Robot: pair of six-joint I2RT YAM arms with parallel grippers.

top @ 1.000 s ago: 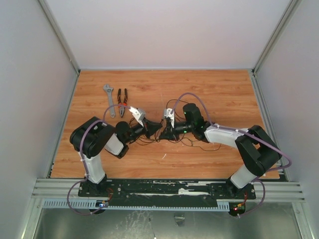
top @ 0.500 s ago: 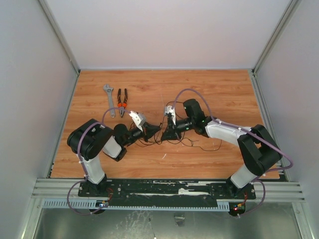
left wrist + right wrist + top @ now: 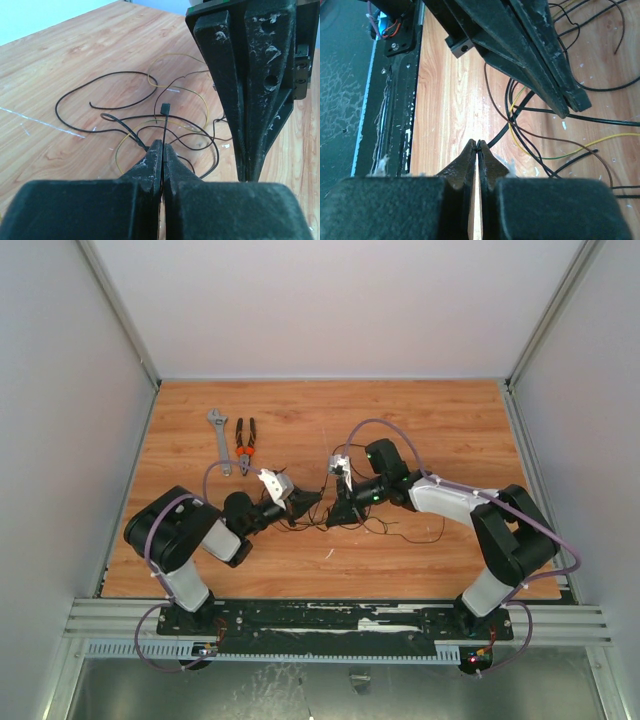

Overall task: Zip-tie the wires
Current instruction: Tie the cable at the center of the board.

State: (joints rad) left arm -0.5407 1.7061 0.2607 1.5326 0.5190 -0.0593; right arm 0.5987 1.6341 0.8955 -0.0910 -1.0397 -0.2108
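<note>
The wires (image 3: 190, 135) lie as a loose tangle of black, brown and yellow strands on the wooden table, between the two grippers in the top view (image 3: 375, 525). My left gripper (image 3: 163, 145) is shut on the zip tie (image 3: 165, 107), whose small square head stands just beyond the jaw tips. My right gripper (image 3: 477, 144) is shut with nothing seen in it. The two grippers (image 3: 312, 502) (image 3: 338, 510) stand tip to tip, close together.
A grey wrench (image 3: 217, 433) and red-handled pliers (image 3: 245, 445) lie at the back left of the table. The right fingers (image 3: 250, 90) loom close in the left wrist view. The black base rail (image 3: 395, 100) lies in front of the right gripper. Grey walls enclose the table.
The left arm's elbow has swung toward the front and to the left, and both grippers have shifted slightly toward the bases. Both stay shut, the left on the zip tie.
</note>
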